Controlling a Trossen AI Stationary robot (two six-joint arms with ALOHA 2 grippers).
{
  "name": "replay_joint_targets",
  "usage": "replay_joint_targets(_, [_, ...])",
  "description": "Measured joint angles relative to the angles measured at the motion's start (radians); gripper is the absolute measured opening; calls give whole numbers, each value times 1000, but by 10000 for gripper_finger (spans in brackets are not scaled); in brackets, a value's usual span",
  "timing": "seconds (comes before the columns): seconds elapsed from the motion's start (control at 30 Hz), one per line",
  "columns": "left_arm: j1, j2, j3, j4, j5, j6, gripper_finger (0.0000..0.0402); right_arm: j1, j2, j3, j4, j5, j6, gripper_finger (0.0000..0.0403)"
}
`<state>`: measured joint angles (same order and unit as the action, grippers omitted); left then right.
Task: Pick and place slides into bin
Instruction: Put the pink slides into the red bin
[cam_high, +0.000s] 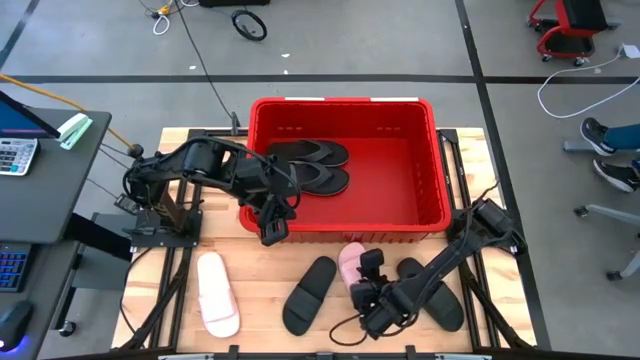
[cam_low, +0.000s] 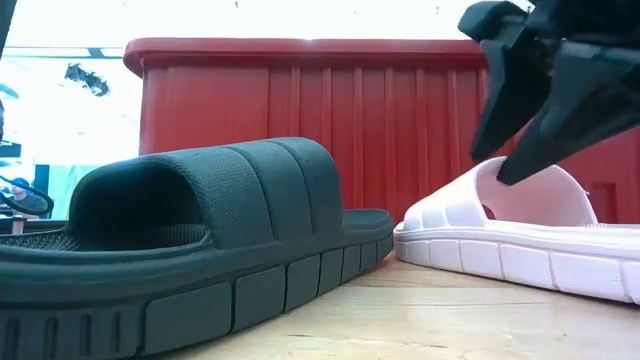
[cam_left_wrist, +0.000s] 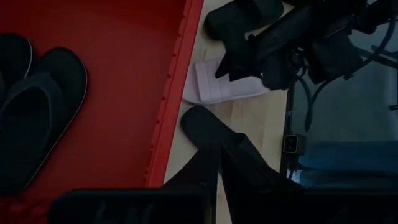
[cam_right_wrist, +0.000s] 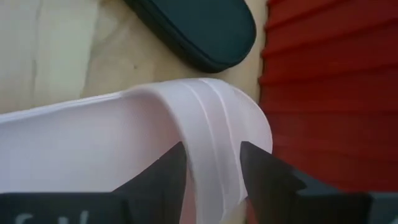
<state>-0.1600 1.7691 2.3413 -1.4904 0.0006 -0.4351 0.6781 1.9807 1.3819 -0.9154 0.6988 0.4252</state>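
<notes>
My right gripper (cam_high: 366, 275) (cam_right_wrist: 211, 155) is open and slants down over a pale pink slide (cam_high: 350, 260) (cam_low: 520, 230) that lies sole-down just in front of the red bin (cam_high: 340, 102). Its two fingers stand either side of the ribbed top of the slide's strap (cam_right_wrist: 214, 124). My left gripper (cam_high: 272, 232) (cam_left_wrist: 219, 168) hangs shut and empty above the bin's near left rim. Two black flip-flops (cam_high: 315, 165) (cam_left_wrist: 37, 112) lie flat on the bin's floor at its left. My right gripper comes at the pink slide's strap (cam_low: 505, 170) slanting down from the near right. I cannot tell whether its fingertips (cam_right_wrist: 171, 168) touch the strap. The slide rests flat on the table.
On the table in front of the bin lie a second pink slide (cam_high: 216, 293) at the left, a black slide (cam_high: 308, 293) (cam_low: 200, 230) beside the right gripper, and another black slide (cam_high: 440, 305) under the right arm. The bin's near wall (cam_low: 330, 100) stands close behind.
</notes>
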Motion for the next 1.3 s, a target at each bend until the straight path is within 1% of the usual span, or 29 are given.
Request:
replay_joint_targets(0.1, [0,0,0,3,0,0,20,-33,5,0,0,-5,1,156])
replay_joint_targets(0.2, [0,0,0,4,0,0,14,-59,5,0,0,-3,1,134])
replay_joint_targets(0.3, [0,0,0,5,0,0,10,-75,0,0,1,-12,2,82])
replay_joint_targets(0.37, [0,0,0,5,0,-1,10,-82,-4,0,-3,-41,2,34])
replay_joint_targets(0.4, [0,0,0,4,0,-4,11,-84,-6,0,-4,-61,3,19])
replay_joint_targets(0.47, [0,0,0,5,0,-14,15,-81,-12,4,-6,-87,8,16])
replay_joint_targets(0.57, [0,0,0,5,0,-26,20,-57,-45,32,-13,-134,65,20])
replay_joint_targets(0.67, [0,0,0,13,0,-27,22,-15,-113,80,-8,-184,96,9])
replay_joint_targets(0.73, [0,0,0,18,0,-27,22,10,-173,116,-16,-177,95,11])
replay_joint_targets(0.83, [0,0,0,32,0,-27,17,34,-284,164,-19,-100,95,12])
replay_joint_targets(1.0, [0,0,0,60,0,-53,9,44,-499,200,-22,146,76,9])
replay_joint_targets(1.17, [0,0,0,100,0,-73,15,28,-695,199,-24,444,-84,9])
replay_joint_targets(1.2, [0,0,0,103,0,-72,17,16,-725,199,-24,488,-116,9])
replay_joint_targets(1.23, [0,0,0,104,0,-72,19,-3,-750,199,-24,515,-153,9])
replay_joint_targets(1.3, [0,0,0,113,0,-70,21,-55,-789,199,-26,526,-243,9])
